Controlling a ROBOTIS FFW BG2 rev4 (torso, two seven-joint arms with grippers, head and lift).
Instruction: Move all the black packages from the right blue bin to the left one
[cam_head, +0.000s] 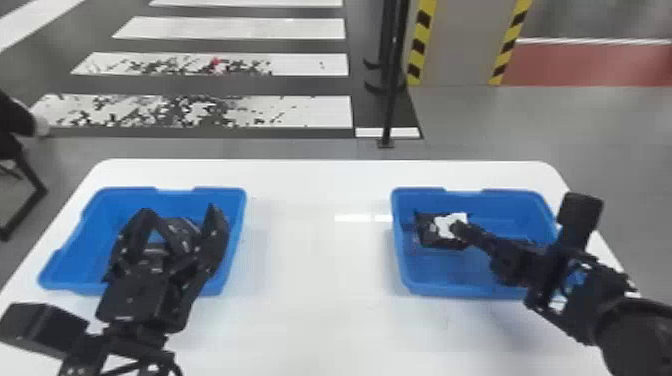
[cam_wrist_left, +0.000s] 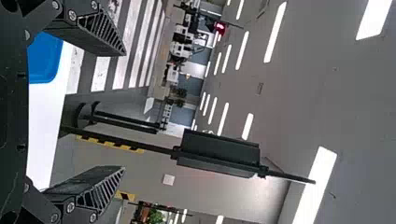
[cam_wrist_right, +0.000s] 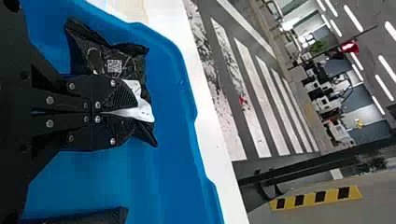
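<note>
Well, from where I stand, the right gripper (cam_wrist_right: 134, 114) has its jaws together, clamped on a black package (cam_wrist_right: 130, 60) with a white patch, inside the right blue bin (cam_head: 450, 290). It pinches just one part of the wrapping, probably because a soft, crumpled bag gives two flat fingers little else to bite on; the rest spreads loose beside them and could sag or swing once lifted. The package sits on the side of the bin nearer its partner, which should shorten the trip, though that side wall has to be cleared first.

The left gripper (cam_wrist_left: 124, 111) has its jaws well apart with nothing clamped between the tips. Its arm reaches over the left blue bin (cam_head: 67, 250), perhaps waiting there, and to my mind it is the main obstacle: a package brought across could knock it. Something dark shows near those fingers in the head view, but I can't tell whether it is a package or part of the hand.

Another dark edge (cam_wrist_right: 74, 218) shows in the right wrist view, maybe a further package, too little seen to say. Between the bins lies white table (cam_head: 310, 250); the black post (cam_head: 392, 75) and the striped pillar (cam_head: 460, 45) stand beyond it, out of the way
</note>
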